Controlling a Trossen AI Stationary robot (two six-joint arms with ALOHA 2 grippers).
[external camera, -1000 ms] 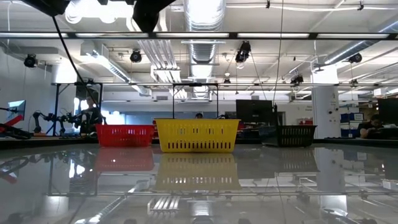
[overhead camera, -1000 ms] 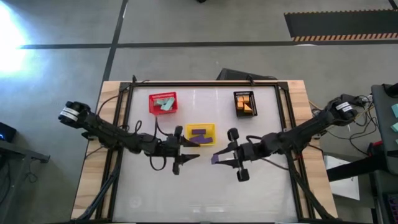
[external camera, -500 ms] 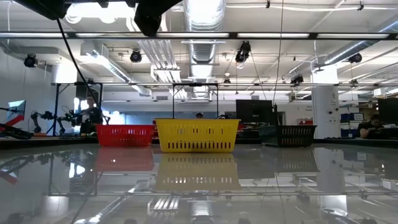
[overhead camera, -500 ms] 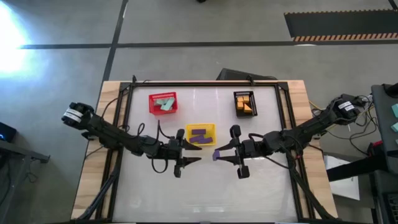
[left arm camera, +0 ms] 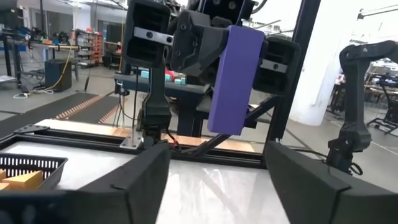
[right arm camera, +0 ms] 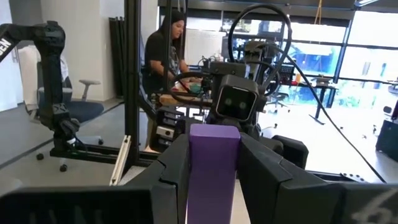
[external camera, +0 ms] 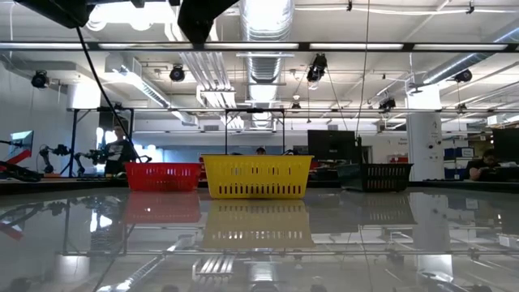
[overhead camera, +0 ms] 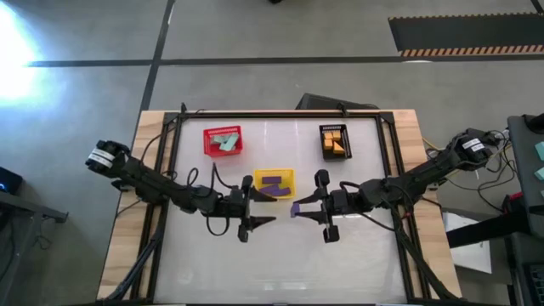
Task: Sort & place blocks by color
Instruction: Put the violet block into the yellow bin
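My right gripper (overhead camera: 299, 211) hovers over the table's middle, near the yellow basket (overhead camera: 274, 183), shut on a purple block (overhead camera: 295, 210). The left wrist view shows that block (left arm camera: 235, 78) as a tall bar, a little tilted. My left gripper (overhead camera: 262, 209) is open and faces it across a small gap, touching nothing. More purple blocks lie in the yellow basket, teal ones in the red basket (overhead camera: 223, 141), and orange ones in the black basket (overhead camera: 334, 141). My right gripper pinches the purple block (right arm camera: 213, 168) between its two fingers (right arm camera: 171, 174), one on each long side. The fingers come level from the table's right and lie across the bar. Its upper end (right arm camera: 214, 132) stands above them, and it is lifted clear of the table.
The three baskets stand in the table's far half, seen in the low view as red (external camera: 162, 175), yellow (external camera: 257, 177) and black (external camera: 377, 176). A black frame (overhead camera: 387, 161) edges the glossy white top. A person (right arm camera: 168, 46) stands at a bench beyond the table.
My right gripper, holding the purple block, has shifted a little toward the table's far edge and then kept still. The fingers stay shut on the block. My left gripper has stayed open.
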